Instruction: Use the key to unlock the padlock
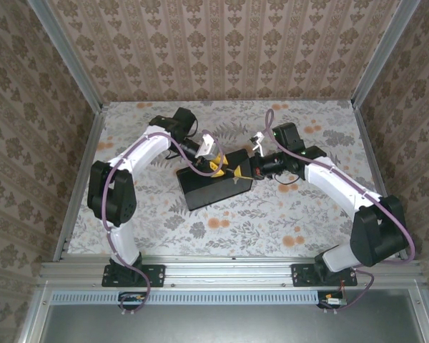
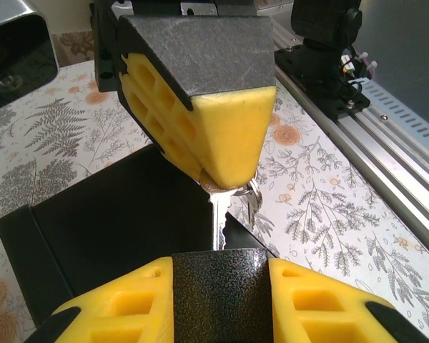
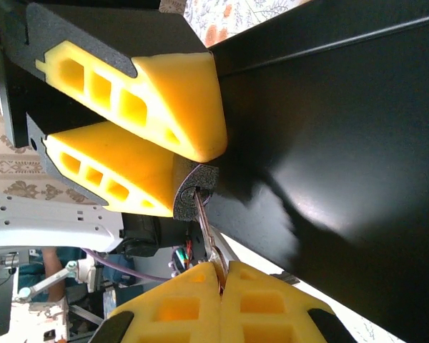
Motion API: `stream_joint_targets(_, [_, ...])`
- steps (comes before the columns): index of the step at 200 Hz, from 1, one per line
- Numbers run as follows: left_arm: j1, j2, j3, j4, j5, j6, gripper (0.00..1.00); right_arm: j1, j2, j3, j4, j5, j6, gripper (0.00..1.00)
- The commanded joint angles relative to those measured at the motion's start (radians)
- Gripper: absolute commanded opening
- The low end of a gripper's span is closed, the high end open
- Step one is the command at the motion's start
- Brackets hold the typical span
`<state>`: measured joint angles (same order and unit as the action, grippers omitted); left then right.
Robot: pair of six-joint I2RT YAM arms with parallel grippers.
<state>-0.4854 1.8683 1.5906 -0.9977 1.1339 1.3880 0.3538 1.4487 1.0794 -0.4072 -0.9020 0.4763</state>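
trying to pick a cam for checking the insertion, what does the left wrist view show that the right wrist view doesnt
Left wrist: the key seen broadside, dropping from a yellow finger of the right hand to the padlock, plus the aluminium rail along the table edge. Right wrist: the padlock's round end face with the key's tip at it, and the right hand shut on the key. Shared: key, padlock clamped in the left hand, black box.

Black box point(image 1: 209, 191) on floral cloth point(image 1: 272, 223), wallpapered walls point(image 1: 222, 43)
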Motion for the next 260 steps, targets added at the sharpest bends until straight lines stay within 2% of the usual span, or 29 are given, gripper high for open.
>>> stream_joint_targets(1, [0.053, -0.018, 0.000, -0.016, 0.032, -0.001, 0.26, -0.037, -0.085, -0.040, -0.082, -0.003, -0.032, 0.00])
stream_joint_targets(19, [0.055, -0.020, 0.001, -0.014, 0.033, -0.001, 0.26, -0.037, -0.083, -0.033, -0.107, -0.020, -0.053, 0.00])
stream_joint_targets(60, [0.055, -0.015, 0.005, -0.010, 0.030, -0.007, 0.26, -0.043, -0.114, -0.057, -0.172, 0.023, -0.086, 0.00])
stream_joint_targets(122, [0.043, -0.009, 0.015, -0.039, 0.046, 0.029, 0.26, -0.019, -0.094, -0.099, 0.122, -0.040, 0.100, 0.00])
stream_joint_targets(182, [0.037, 0.012, 0.046, -0.076, 0.045, 0.054, 0.26, 0.018, -0.013, -0.011, 0.041, -0.001, 0.021, 0.00])
stream_joint_targets(260, [0.038, 0.013, 0.046, -0.070, 0.040, 0.050, 0.26, 0.024, 0.018, 0.007, 0.084, -0.005, 0.033, 0.00])
